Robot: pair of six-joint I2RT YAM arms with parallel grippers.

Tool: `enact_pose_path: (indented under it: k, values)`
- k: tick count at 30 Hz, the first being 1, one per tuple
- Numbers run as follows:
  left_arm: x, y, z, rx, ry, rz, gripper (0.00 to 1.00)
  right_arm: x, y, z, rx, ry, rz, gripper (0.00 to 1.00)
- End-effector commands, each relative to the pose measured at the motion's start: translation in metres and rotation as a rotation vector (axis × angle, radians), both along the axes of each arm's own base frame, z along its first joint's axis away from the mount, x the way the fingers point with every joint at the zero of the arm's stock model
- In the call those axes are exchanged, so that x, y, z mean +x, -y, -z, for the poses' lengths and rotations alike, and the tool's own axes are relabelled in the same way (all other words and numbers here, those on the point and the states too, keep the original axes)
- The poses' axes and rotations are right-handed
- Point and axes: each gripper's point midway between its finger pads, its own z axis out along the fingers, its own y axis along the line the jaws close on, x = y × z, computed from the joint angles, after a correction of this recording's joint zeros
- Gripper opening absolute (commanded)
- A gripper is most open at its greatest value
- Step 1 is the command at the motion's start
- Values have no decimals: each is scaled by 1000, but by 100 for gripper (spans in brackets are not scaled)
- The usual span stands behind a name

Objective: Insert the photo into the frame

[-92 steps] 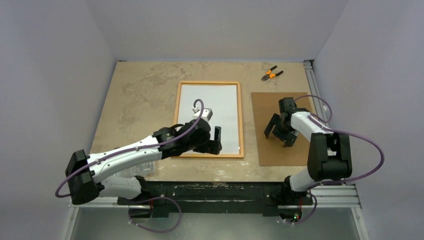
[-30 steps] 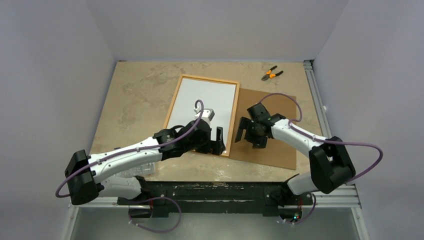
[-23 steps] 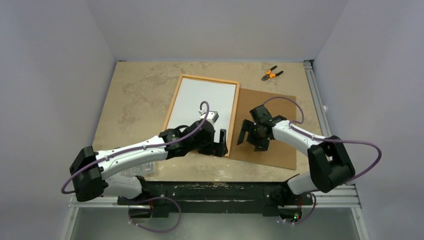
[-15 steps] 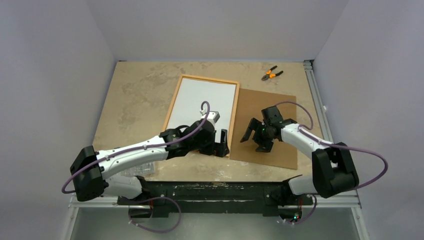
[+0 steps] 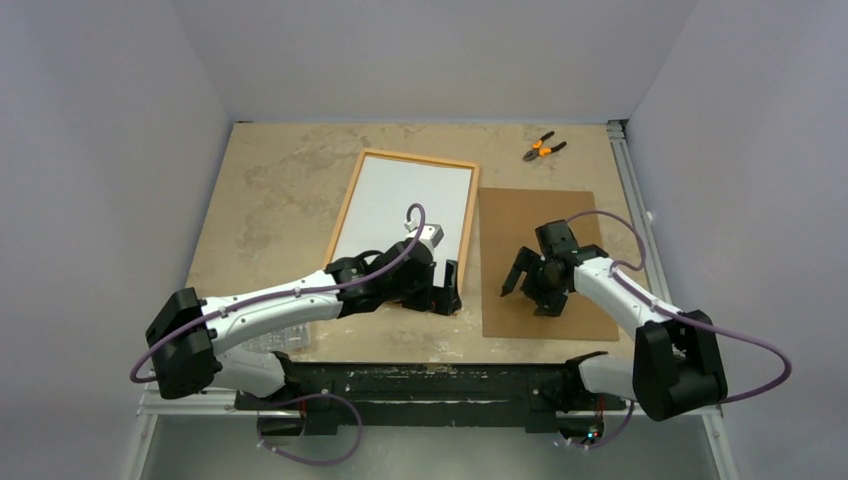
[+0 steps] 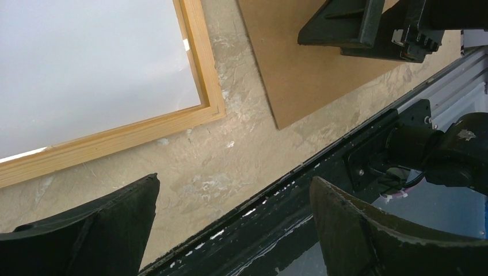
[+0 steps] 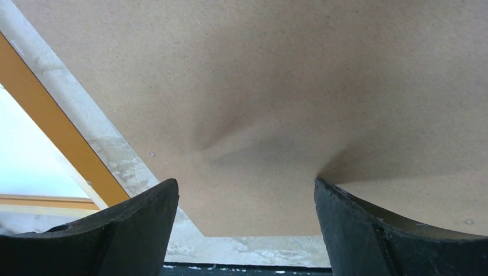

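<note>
On the beige table, the photo, seemingly face down and white, lies inside the orange frame. The left gripper and right gripper both gape, the right above the brown board. It should probably pinch that board's edge squarely.

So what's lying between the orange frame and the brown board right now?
Nothing: only a bare strip of table separates the frame from the brown board, which do not touch. The left wrist view shows it most clearly.

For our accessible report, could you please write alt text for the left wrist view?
A corner of the frame, white inside, lies on the mottled table beside a separate brown board. The left gripper shows open fingers below.
</note>
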Motion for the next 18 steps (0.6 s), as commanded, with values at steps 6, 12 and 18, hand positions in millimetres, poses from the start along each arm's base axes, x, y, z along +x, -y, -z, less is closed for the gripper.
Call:
enact_pose_path:
  k: [6,12,18]
  values:
    - [4,26,-31,-125,47,40,99,19,11,-55,-47,186,-22,88]
    - [3,45,-38,-183,40,85,99,27,21,-62,-85,202,-14,89]
    - [-2,66,-31,-224,-10,125,100,39,31,-56,-69,185,5,88]
